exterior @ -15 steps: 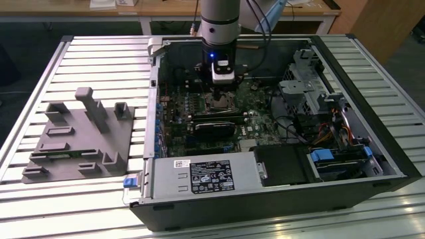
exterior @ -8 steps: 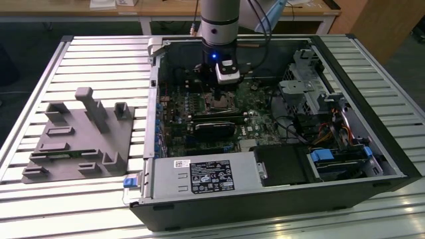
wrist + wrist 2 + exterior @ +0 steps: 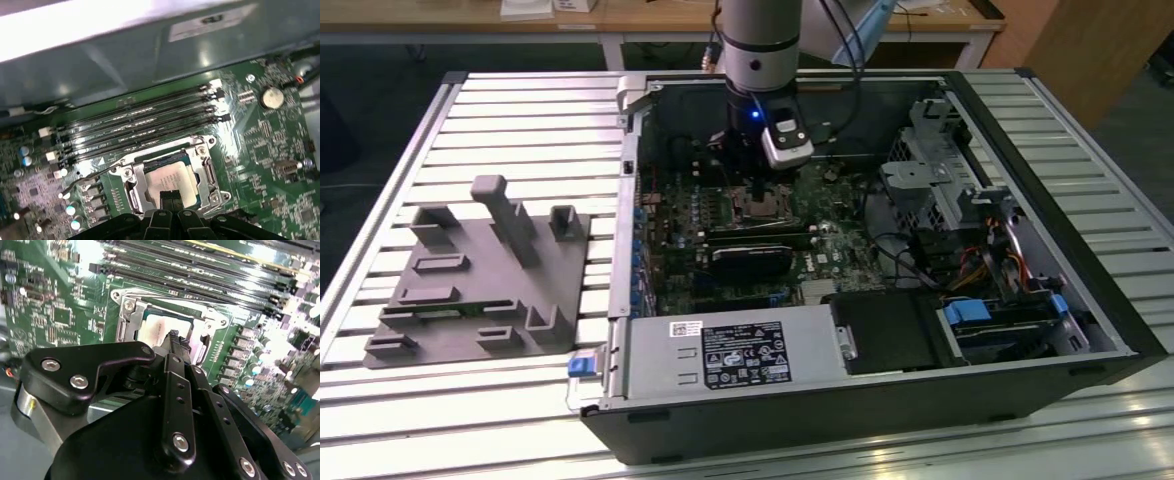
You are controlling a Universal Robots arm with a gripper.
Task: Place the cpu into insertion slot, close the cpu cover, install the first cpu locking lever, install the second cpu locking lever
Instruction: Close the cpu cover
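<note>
The arm [image 3: 761,40] is hanging inside the open computer case [image 3: 854,420] lying on the worktop [image 3: 480,110]. Its jaws are pressing together, holding nothing, directly above the cpu [image 3: 167,177], which is sitting in the insertion slot [image 3: 202,150] with the cpu cover [image 3: 136,187] seemingly lying flat around it. A thin wire lever [image 3: 95,177] is sticking out beside the memory slots [image 3: 135,120].

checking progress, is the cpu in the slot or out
In: the cpu lies flat inside the rim of the insertion slot in the first wrist view, gripper over it.
</note>
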